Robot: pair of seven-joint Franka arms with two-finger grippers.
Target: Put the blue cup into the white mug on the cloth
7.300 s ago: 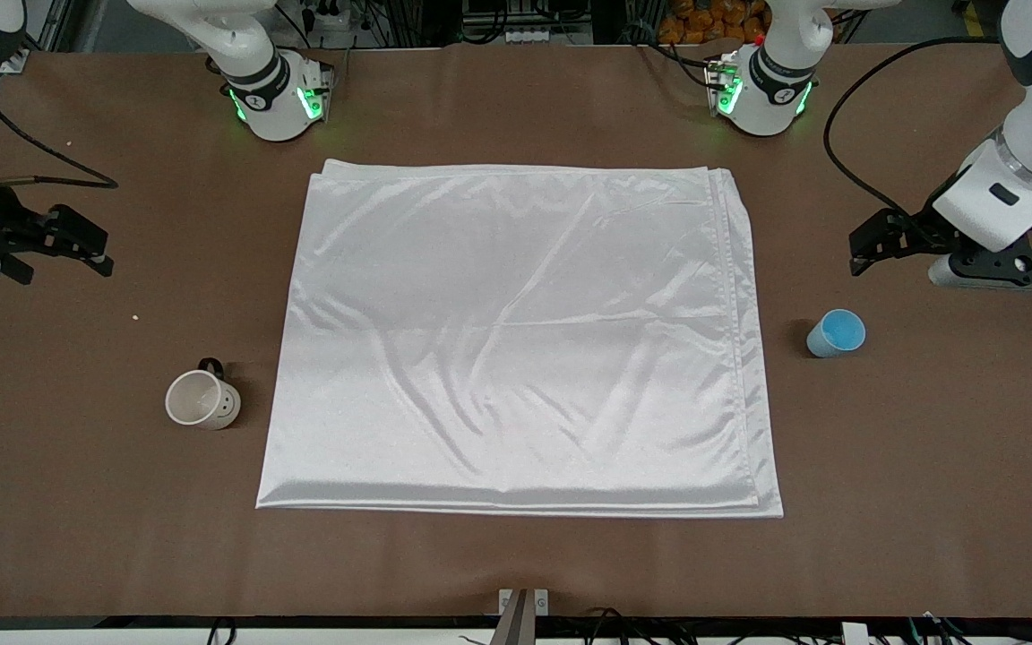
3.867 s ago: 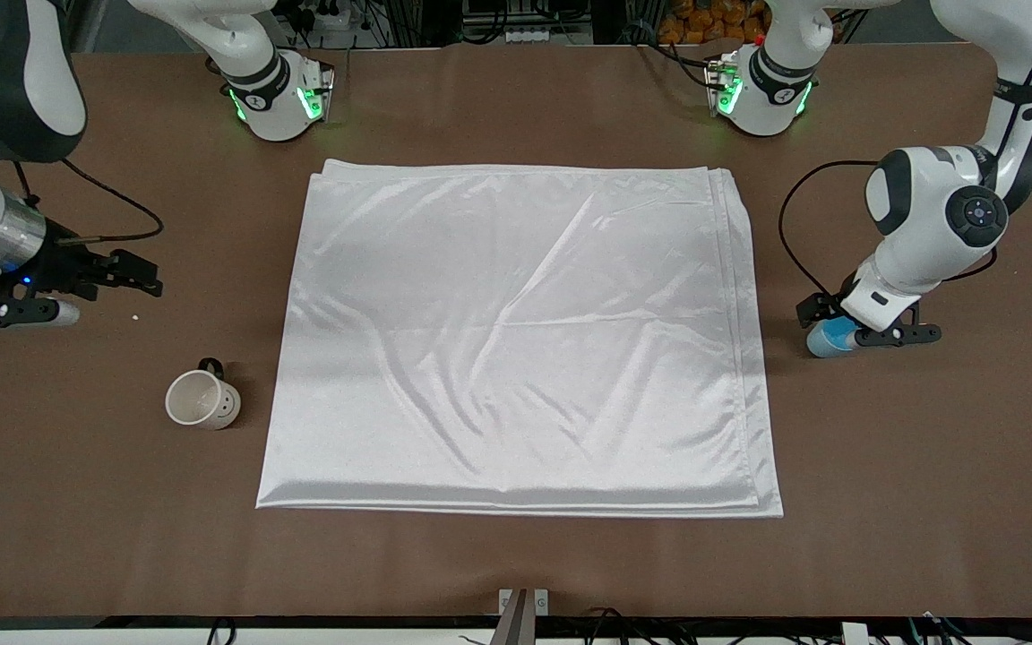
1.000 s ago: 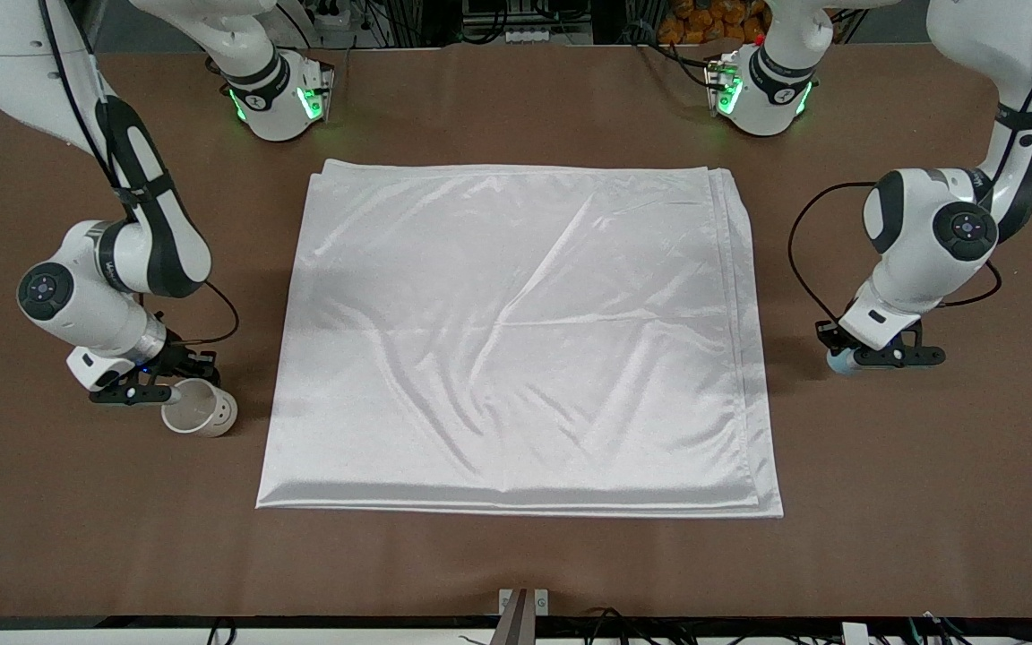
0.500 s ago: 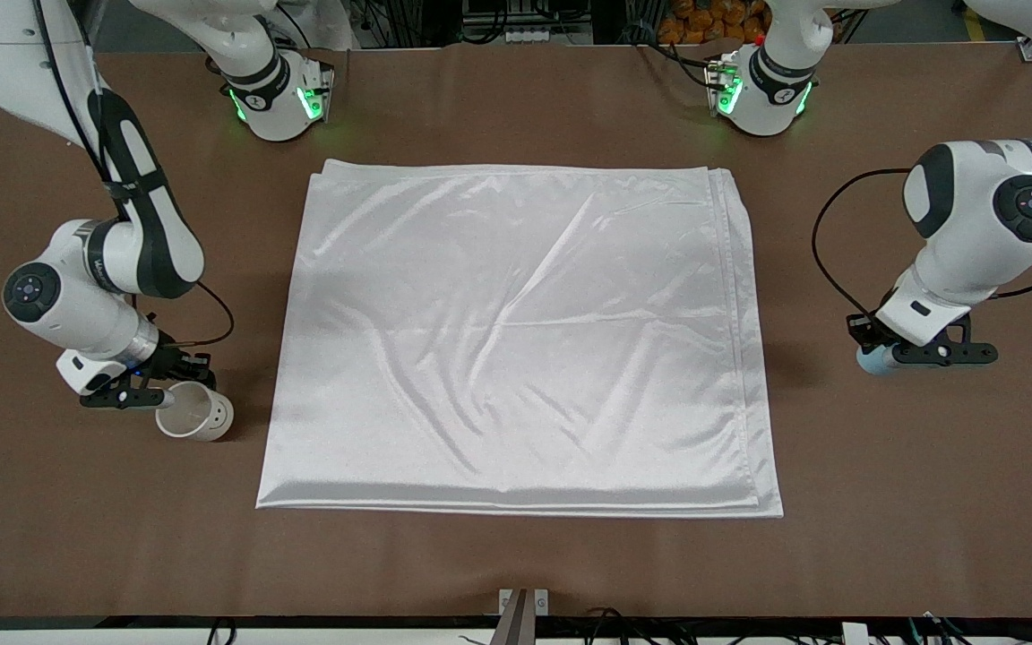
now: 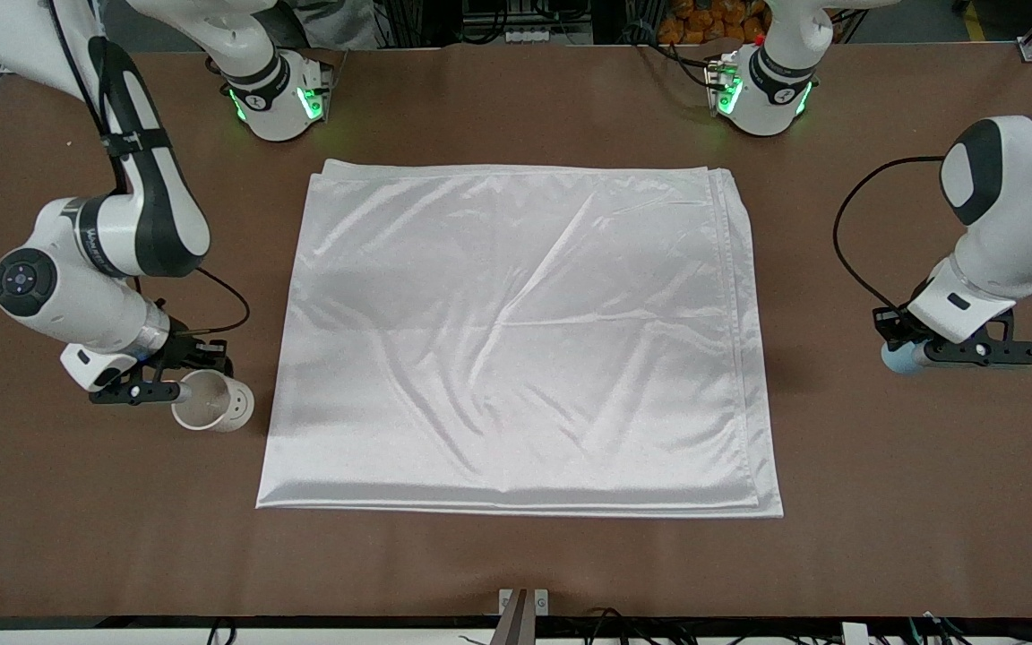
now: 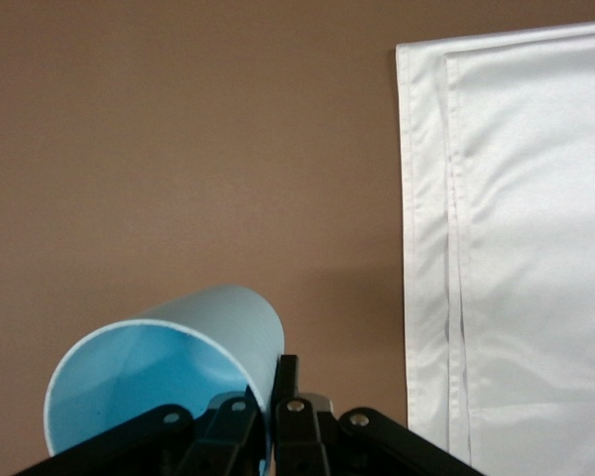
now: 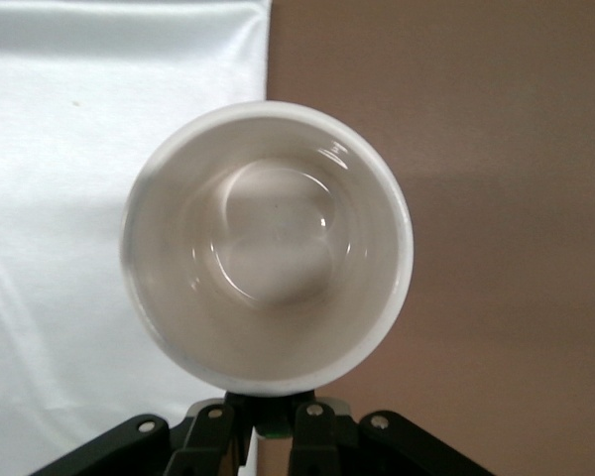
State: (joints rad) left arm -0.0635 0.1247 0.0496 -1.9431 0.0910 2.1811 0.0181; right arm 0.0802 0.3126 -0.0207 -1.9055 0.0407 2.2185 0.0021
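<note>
The white cloth (image 5: 516,340) lies flat in the middle of the brown table. My right gripper (image 5: 177,389) is shut on the black handle of the white mug (image 5: 214,406) and holds it upright beside the cloth's edge at the right arm's end. In the right wrist view the mug (image 7: 268,248) shows its empty inside above my right gripper (image 7: 275,416). My left gripper (image 5: 915,354) is shut on the wall of the blue cup (image 5: 897,358) over bare table at the left arm's end. In the left wrist view the cup (image 6: 169,357) is tilted, one finger of the left gripper (image 6: 268,392) inside it.
The two arm bases (image 5: 279,94) (image 5: 762,90) stand at the table's edge farthest from the front camera. The cloth's folded edge shows in the left wrist view (image 6: 526,248) and the right wrist view (image 7: 69,198). Bare brown table (image 5: 516,564) surrounds the cloth.
Both grippers came down and closed, the right on the mug's handle, the left on the blue cup. Since then the left carried the cup away from the cloth; the right moved the mug toward it.
</note>
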